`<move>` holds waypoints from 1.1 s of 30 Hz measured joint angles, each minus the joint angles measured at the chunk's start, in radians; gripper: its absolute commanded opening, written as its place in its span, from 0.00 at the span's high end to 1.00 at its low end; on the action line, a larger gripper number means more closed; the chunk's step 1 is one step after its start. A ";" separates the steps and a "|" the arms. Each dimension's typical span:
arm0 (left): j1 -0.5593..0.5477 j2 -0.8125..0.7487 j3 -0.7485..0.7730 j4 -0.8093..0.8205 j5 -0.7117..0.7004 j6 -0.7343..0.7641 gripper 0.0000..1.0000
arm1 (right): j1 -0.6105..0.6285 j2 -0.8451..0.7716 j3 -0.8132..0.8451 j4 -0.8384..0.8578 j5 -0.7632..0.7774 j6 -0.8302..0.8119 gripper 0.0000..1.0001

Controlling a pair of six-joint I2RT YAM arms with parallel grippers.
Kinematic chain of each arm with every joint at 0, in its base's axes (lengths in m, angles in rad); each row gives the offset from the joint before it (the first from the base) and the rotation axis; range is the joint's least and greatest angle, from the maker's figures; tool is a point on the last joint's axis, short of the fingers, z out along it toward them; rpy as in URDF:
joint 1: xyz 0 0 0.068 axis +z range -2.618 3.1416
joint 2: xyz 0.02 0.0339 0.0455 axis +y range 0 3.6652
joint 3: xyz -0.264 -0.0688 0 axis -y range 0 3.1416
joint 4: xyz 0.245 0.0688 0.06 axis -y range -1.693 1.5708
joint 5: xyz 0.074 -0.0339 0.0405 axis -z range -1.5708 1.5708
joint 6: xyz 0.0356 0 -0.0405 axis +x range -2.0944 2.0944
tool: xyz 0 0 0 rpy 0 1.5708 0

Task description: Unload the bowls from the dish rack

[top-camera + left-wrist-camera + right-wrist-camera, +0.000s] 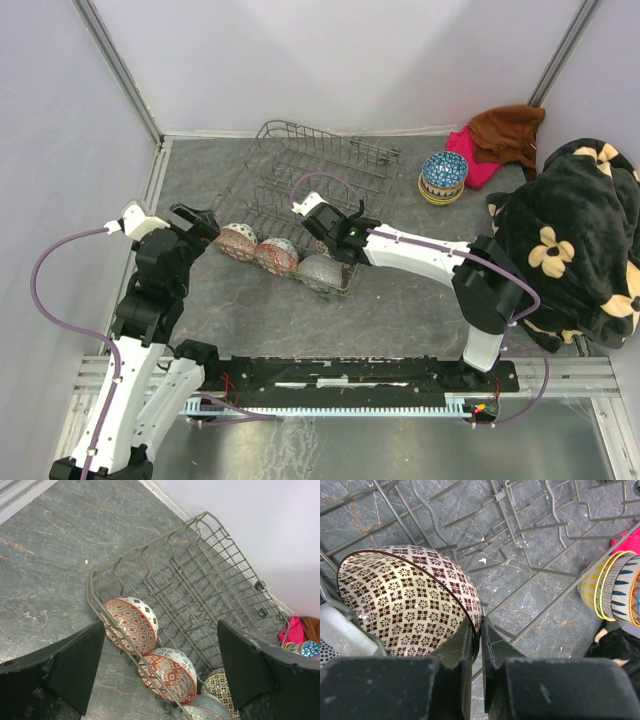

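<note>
Brown-patterned bowl rim pinched narrow by right gripper; grip's thin, so bowl cd slip or snag dish rack wires on lift. Left gripper wide, empty.

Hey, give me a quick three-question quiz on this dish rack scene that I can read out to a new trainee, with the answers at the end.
1. True or false: the left tool is open and holds nothing.
2. The right tool is shut on: A, a red bowl; B, the rim of the brown-patterned cream bowl; C, a bare wire.
3. Fill in: the stack of bowls stands ___ the dish rack (inside or outside).
Key: 1 true; 2 B; 3 outside.
</note>
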 measured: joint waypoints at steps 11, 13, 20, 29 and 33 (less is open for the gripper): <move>0.000 0.000 -0.016 0.002 0.000 0.000 0.01 | 0.080 0.053 -0.009 0.067 0.174 -0.048 0.99; 0.000 0.000 -0.016 0.002 -0.001 0.000 0.01 | 0.095 0.055 -0.022 0.093 0.204 -0.063 0.99; 0.000 0.000 -0.016 0.003 -0.001 0.000 0.01 | 0.138 0.064 -0.069 0.200 0.300 -0.134 0.99; 0.000 0.000 -0.016 0.003 -0.001 0.000 0.01 | 0.152 0.063 -0.112 0.315 0.351 -0.231 0.99; 0.000 0.000 -0.016 0.003 -0.001 0.000 0.01 | 0.159 0.049 -0.113 0.424 0.409 -0.282 0.99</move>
